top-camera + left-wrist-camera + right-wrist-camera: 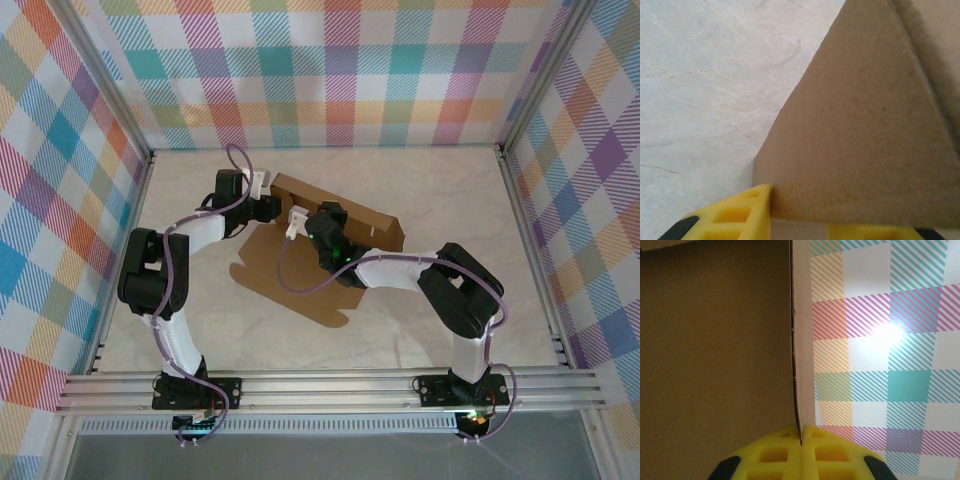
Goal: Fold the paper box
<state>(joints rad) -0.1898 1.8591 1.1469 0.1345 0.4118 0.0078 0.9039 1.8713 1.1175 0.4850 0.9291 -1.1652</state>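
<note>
The paper box (268,272) is a brown cardboard sheet lying mid-table, with its far wall (365,222) standing up. My left gripper (272,207) is at the left end of that wall. In the left wrist view its yellow fingers (740,212) stand apart, open, and a cardboard flap (855,140) lies broadside across the gap, with the left finger touching the flap's edge. My right gripper (318,222) is above the middle of the box. It (801,432) is shut on the thin edge of an upright panel (715,355), seen edge-on.
The pale marble tabletop (450,180) runs around the box, and it shows beside the flap (700,90). Plaid walls (330,70) close in the back and sides. An aluminium rail (330,385) runs along the near edge by the arm bases.
</note>
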